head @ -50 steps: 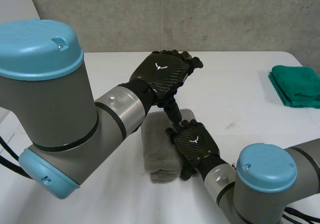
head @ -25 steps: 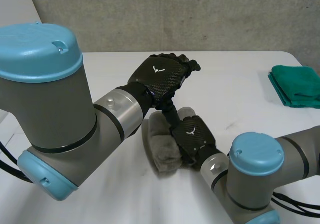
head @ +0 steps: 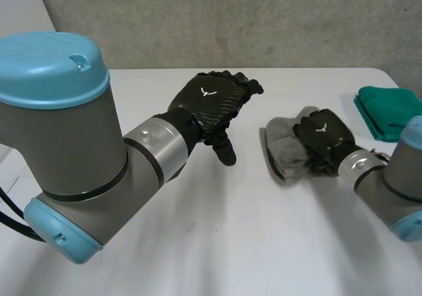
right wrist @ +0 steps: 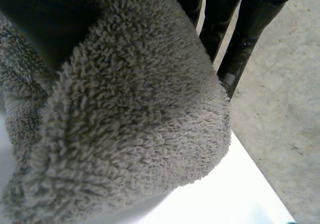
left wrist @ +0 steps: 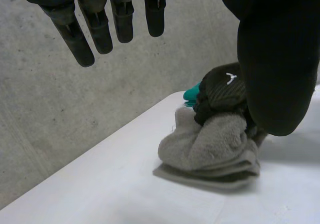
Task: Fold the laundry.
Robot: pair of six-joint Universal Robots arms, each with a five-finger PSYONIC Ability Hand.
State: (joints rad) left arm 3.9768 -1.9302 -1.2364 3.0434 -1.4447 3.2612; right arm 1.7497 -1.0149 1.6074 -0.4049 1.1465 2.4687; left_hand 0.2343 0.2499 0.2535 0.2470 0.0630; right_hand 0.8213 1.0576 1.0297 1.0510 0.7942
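As both arms reach over it, table [head: 198, 243]: white, running back to a grey concrete wall [head: 231, 19].
left arm [head: 72, 157]: grey joint under a light-blue cap, coming in from the left of the head view toward the table's middle.
right arm [head: 395, 184]: low at the right side, wrist turned toward the grey towel.
grey towel [head: 282, 156]: folded into a thick bundle, its layers stacked at the edge facing the left hand. It is being moved by the right hand over the table right of centre, well apart from the left hand and near the green towel.
green towel [head: 390, 111]: folded flat at the table's right edge, not touching the grey towel.
left hand [head: 212, 103]: above the table, fingers [left wrist: 100, 27] straight and slightly spread, thumb out, holding nothing.
right hand [head: 323, 134]: on top of the grey towel, at the end nearer the green towel. Its fingers [right wrist: 245, 29] run down one side of the bundle and its thumb down the other, clamped on the pile.
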